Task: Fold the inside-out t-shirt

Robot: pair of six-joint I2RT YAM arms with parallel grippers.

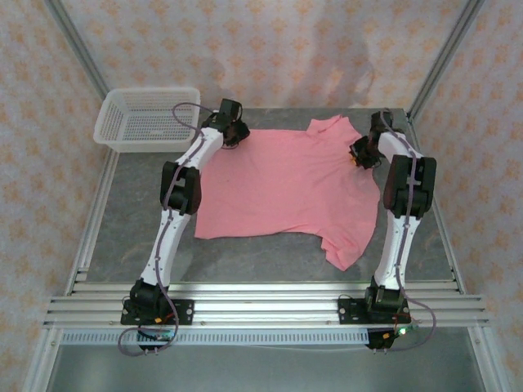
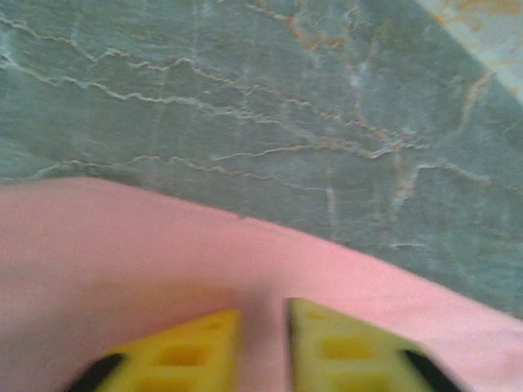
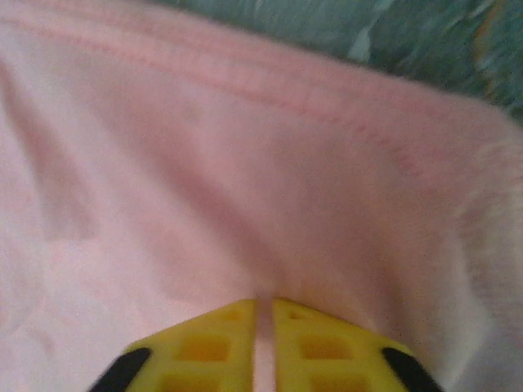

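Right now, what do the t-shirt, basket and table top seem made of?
T-shirt: soft matte knit, likely cotton; stitched hem, limp folds.
Basket: white plastic, probably; moulded mesh walls.
Table top: grey stone-look surface, veined; real stone or laminate, unclear.

On my screen the t-shirt [image 1: 282, 184] read as soft matt cloth, its stitched hem slightly fuzzy. The table [image 1: 245, 253] beneath looked smooth, grey-green, veined like marble (a printed finish, for all I could tell). At eleven o'clock the basket [image 1: 105, 126] was white plastic mesh. The fingers [image 2: 343, 351] of the left gripper [image 2: 263, 318] were matt yellow plastic; the rails [image 1: 261, 306] at six o'clock, ribbed bare metal.
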